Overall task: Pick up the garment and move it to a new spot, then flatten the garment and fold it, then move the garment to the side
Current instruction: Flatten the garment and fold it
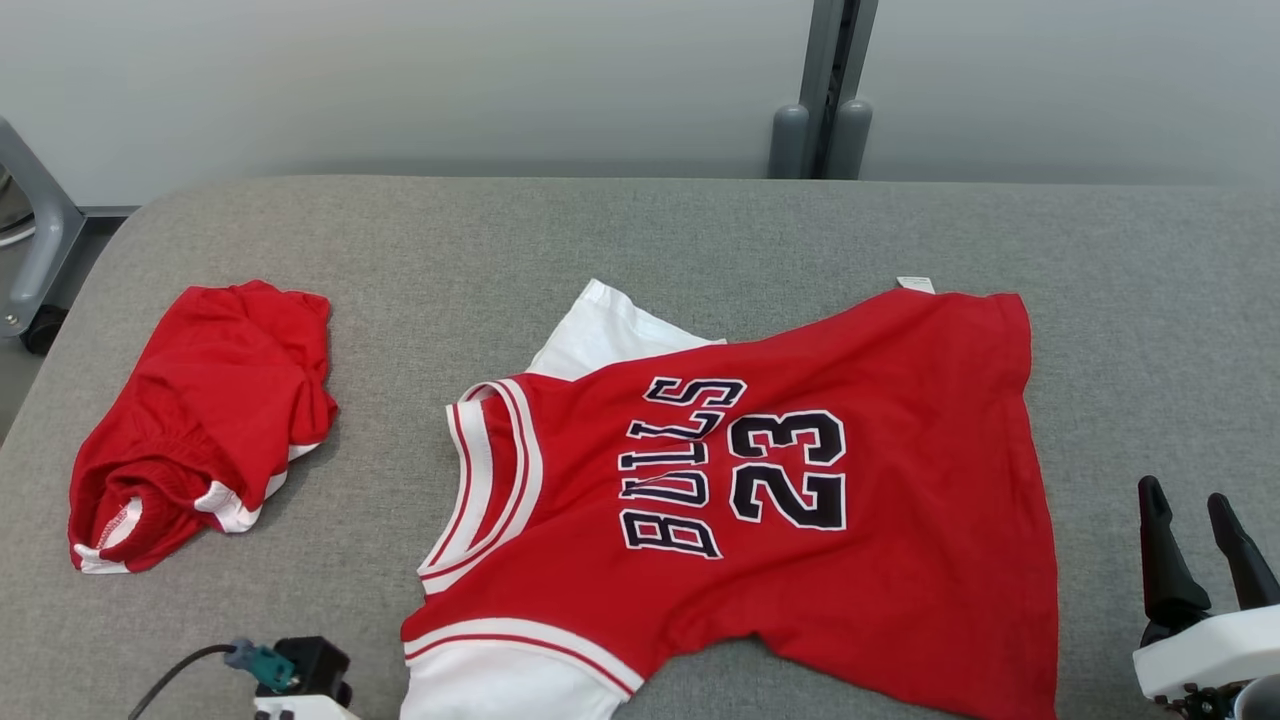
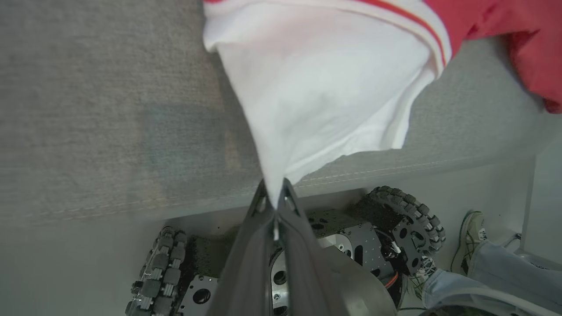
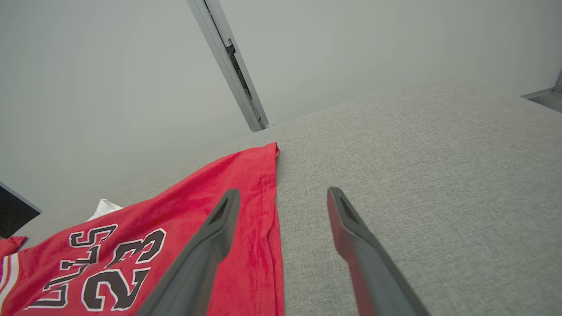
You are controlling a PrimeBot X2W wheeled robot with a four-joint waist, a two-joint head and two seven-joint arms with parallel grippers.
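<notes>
The garment (image 1: 780,500) is a red jersey with white sleeves and "BULLS 23" on its chest, spread on the grey table (image 1: 700,230) with its collar to the left. In the left wrist view my left gripper (image 2: 276,193) is shut on the tip of the jersey's white sleeve (image 2: 325,87), just past the table's near edge, and the cloth is drawn into a taut cone. My right gripper (image 1: 1195,510) stands open at the lower right, beside the jersey's hem. In the right wrist view its fingers (image 3: 283,192) straddle the hem edge (image 3: 268,210), nothing between them.
A crumpled pair of red shorts (image 1: 200,420) lies at the table's left. A grey post (image 1: 825,90) rises behind the far edge. Below the near edge are my wheeled base (image 2: 395,228) and a person's shoe (image 2: 472,237).
</notes>
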